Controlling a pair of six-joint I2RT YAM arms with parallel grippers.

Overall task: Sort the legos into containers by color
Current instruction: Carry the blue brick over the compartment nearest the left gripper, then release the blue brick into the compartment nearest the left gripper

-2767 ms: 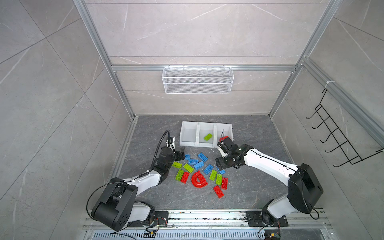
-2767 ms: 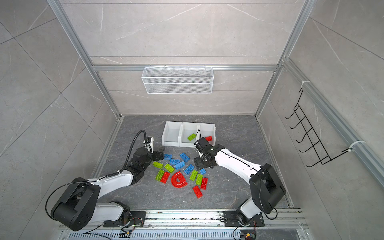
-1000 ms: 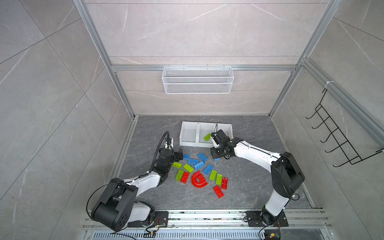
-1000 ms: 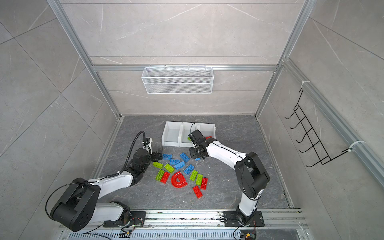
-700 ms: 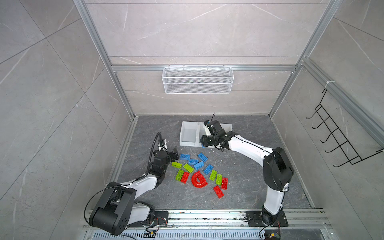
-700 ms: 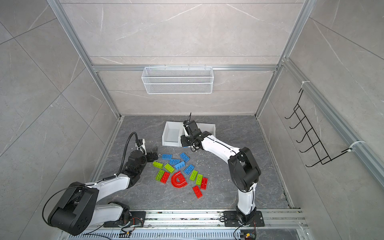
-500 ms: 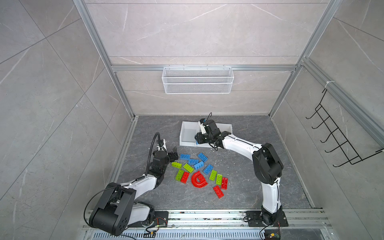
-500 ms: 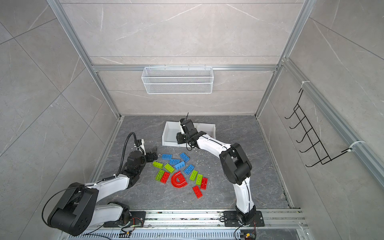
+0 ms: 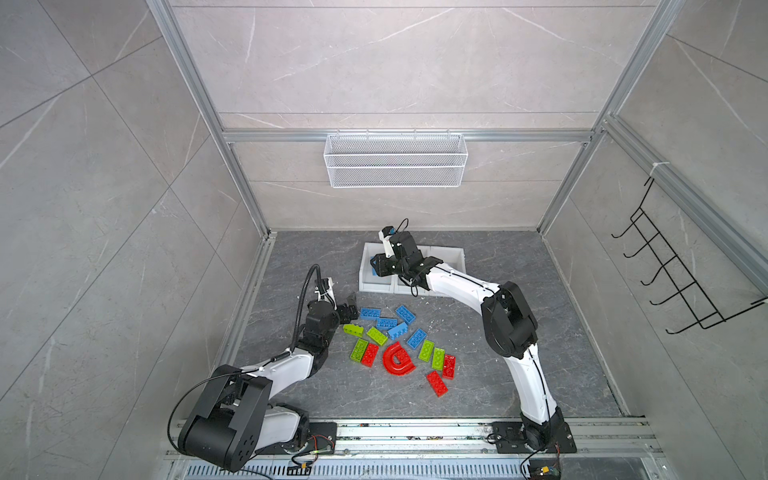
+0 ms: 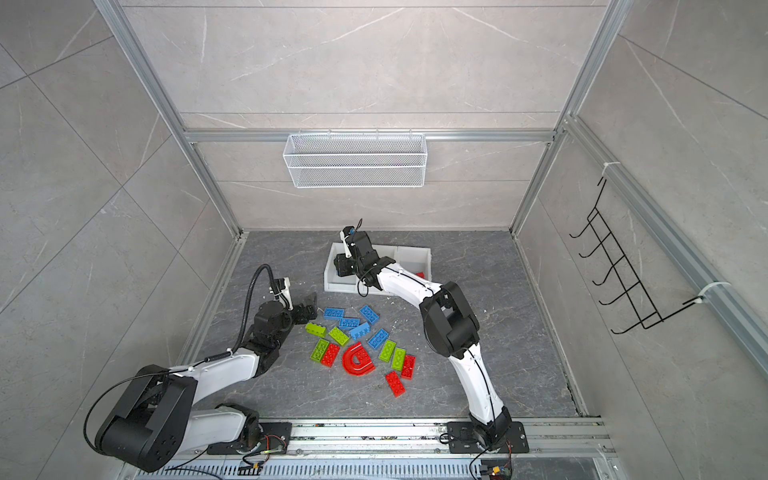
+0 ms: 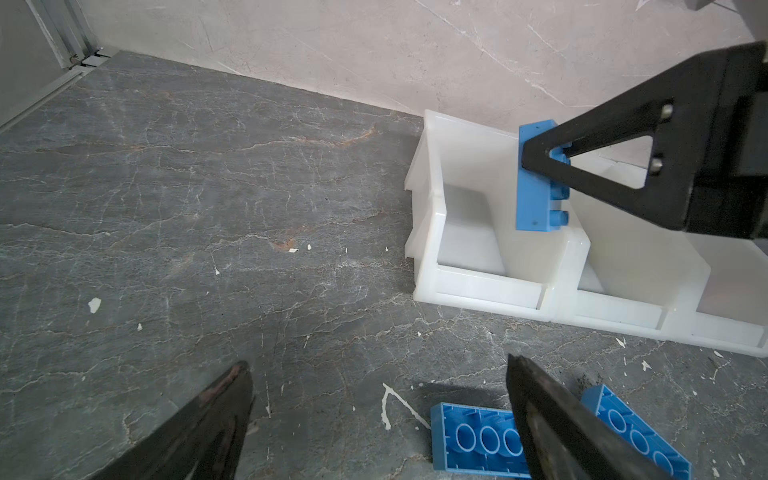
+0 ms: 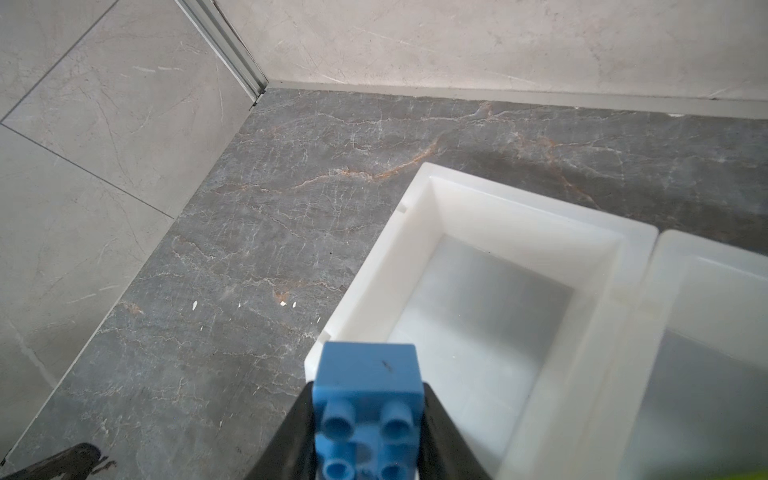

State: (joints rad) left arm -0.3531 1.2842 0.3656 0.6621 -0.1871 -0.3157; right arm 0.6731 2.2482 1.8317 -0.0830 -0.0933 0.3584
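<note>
My right gripper point(image 12: 368, 397) is shut on a blue lego point(image 12: 368, 399), which hangs upright over the leftmost of the three joined white containers point(image 9: 376, 283). The left wrist view shows this blue lego point(image 11: 536, 183) over that bin point(image 11: 478, 286), pinched by a black finger point(image 11: 602, 129). In both top views my right arm reaches across the bins point(image 10: 338, 286). My left gripper point(image 9: 349, 306) point(image 11: 378, 370) is open and holds nothing, low over the floor beside the pile's blue legos point(image 9: 386, 322). Green legos point(image 9: 376, 334) and a red arch point(image 9: 398, 359) lie in that pile. One red lego point(image 10: 419, 274) lies in the rightmost bin.
A white wire basket point(image 9: 395, 160) hangs on the back wall, and a black hook rack point(image 9: 681, 274) on the right wall. Aluminium posts stand at the floor's back corners. An upturned blue brick point(image 11: 478, 436) lies just inside my left gripper's far finger.
My right arm has swung left from the pile's edge, across the bins, carrying the blue lego over the leftmost bin. The left gripper has drawn back a little and stays open.
</note>
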